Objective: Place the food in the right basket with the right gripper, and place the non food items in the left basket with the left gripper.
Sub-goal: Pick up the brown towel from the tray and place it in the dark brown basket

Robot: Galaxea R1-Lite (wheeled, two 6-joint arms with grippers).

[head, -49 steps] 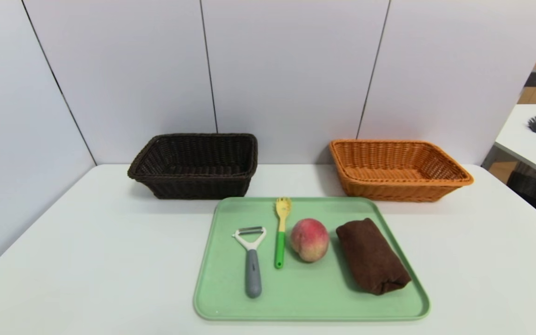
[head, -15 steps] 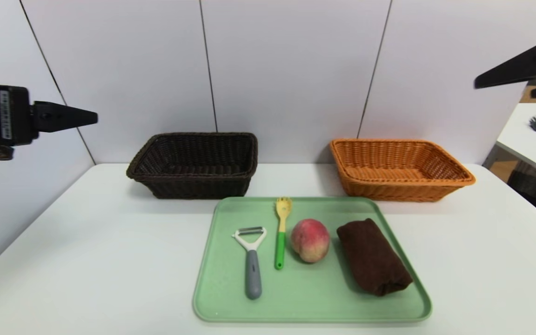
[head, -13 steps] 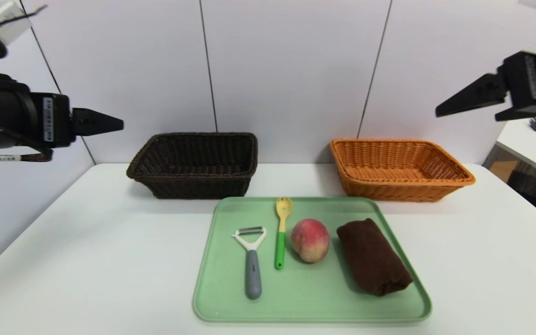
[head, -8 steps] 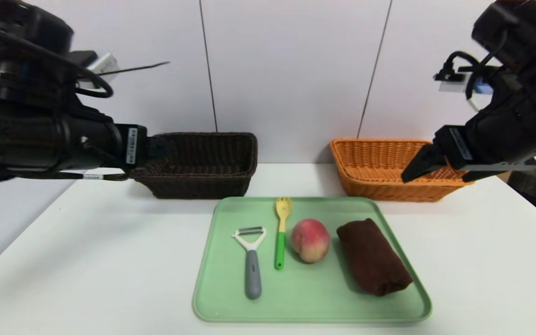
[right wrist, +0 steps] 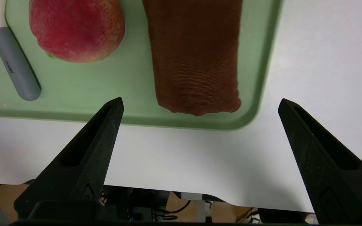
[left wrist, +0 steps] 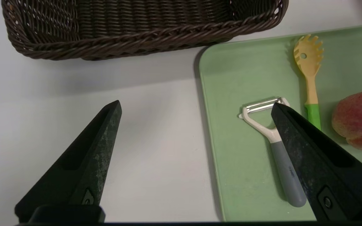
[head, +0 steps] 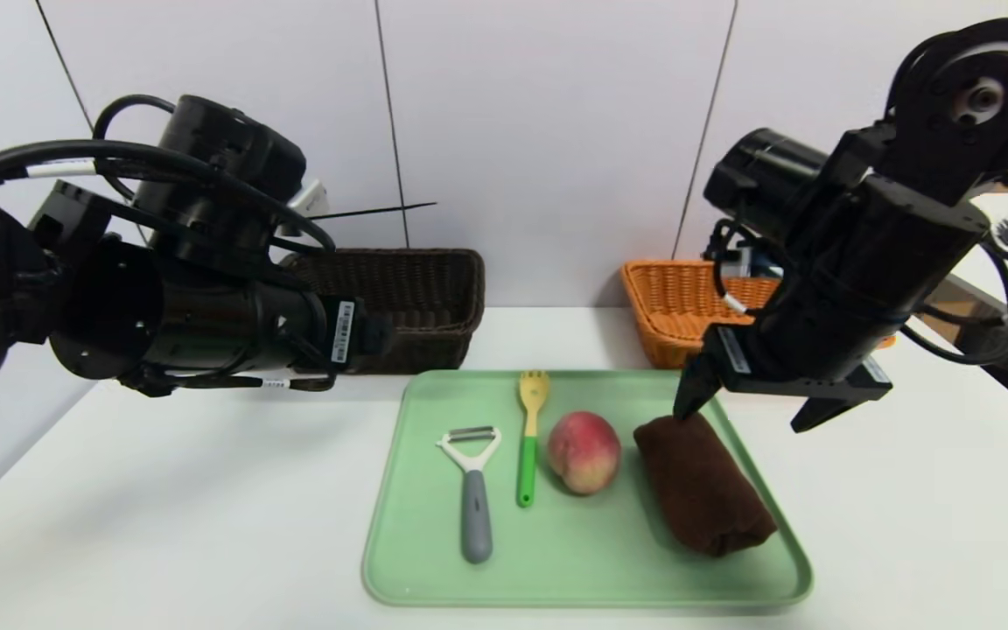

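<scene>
On the white table [head: 206,507], the green tray [head: 591,560] is noted as the largest item, placed near the middle of the table's near edge. Beyond the tray's far left corner, the dark brown basket [head: 434,350] is observed, partly hidden by the left arm. Beyond the tray's far right corner, the orange basket [head: 661,306] is set, partly covered by the right arm. Both baskets are seated toward the table's far edge.

The left gripper [left wrist: 196,102] is held above the table, near the tray's left edge and on the near side of the dark brown basket. Its fingers are spread wide and released; nothing is grasped. The right gripper [right wrist: 201,99] is positioned above the tray's right edge, by the brown towel. Its fingers are likewise parted widely, with nothing clasped.

The rolled brown towel [head: 705,490] is laid along the tray's right edge, aslant, its near end turned toward the near right corner. The peeler [head: 476,507] is laid in the tray's left part, white head toward the far edge and grey handle toward the near edge. The fork [head: 528,437] is laid between peeler and peach, yellow head close to the tray's far edge, green handle pointed nearward. The peach [head: 584,452] is rested just beside the fork, between it and the towel.
</scene>
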